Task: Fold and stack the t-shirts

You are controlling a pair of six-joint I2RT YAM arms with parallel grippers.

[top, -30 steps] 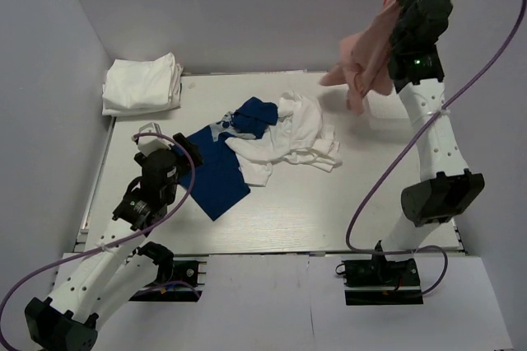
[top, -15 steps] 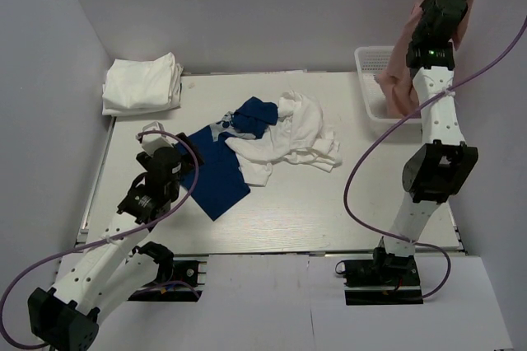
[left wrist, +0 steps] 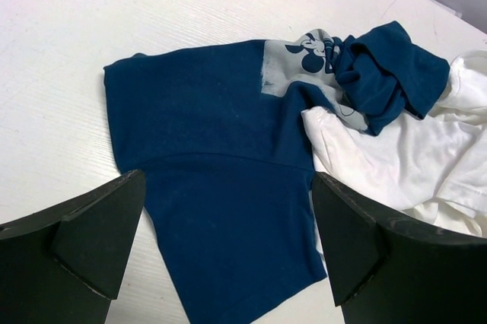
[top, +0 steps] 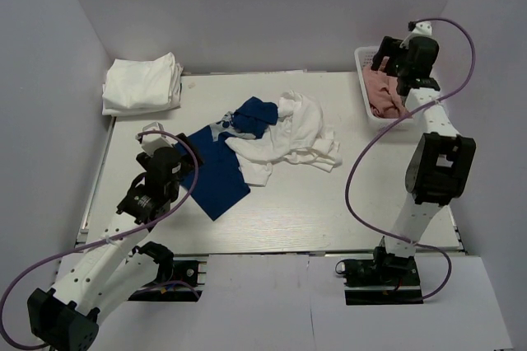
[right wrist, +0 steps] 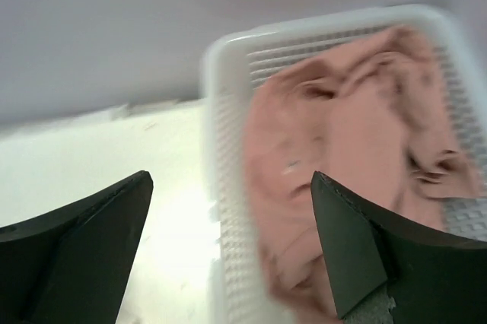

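Observation:
A navy blue t-shirt (top: pixel 216 168) lies partly spread on the table, its pale chest print (left wrist: pixel 298 61) showing and one end bunched. Crumpled white t-shirts (top: pixel 295 133) lie against its right side. A folded white stack (top: pixel 142 83) sits at the far left corner. The dusty pink t-shirt (top: pixel 382 95) lies crumpled in the white lattice basket (top: pixel 363 61). My right gripper (top: pixel 384 56) hovers open just over the basket's rim (right wrist: pixel 221 58), the pink t-shirt (right wrist: pixel 342 149) below it, nothing between its fingers. My left gripper (left wrist: pixel 228 179) stands open above the navy t-shirt's (left wrist: pixel 213 134) left edge.
The basket stands at the far right against the back wall. Grey walls close in the table on the left, back and right. Bare tabletop (top: pixel 329 203) shows in front of the white t-shirts.
My right arm has swung down from high up to the basket and let go of the pink t-shirt, which now lies in it. The left arm has barely moved.

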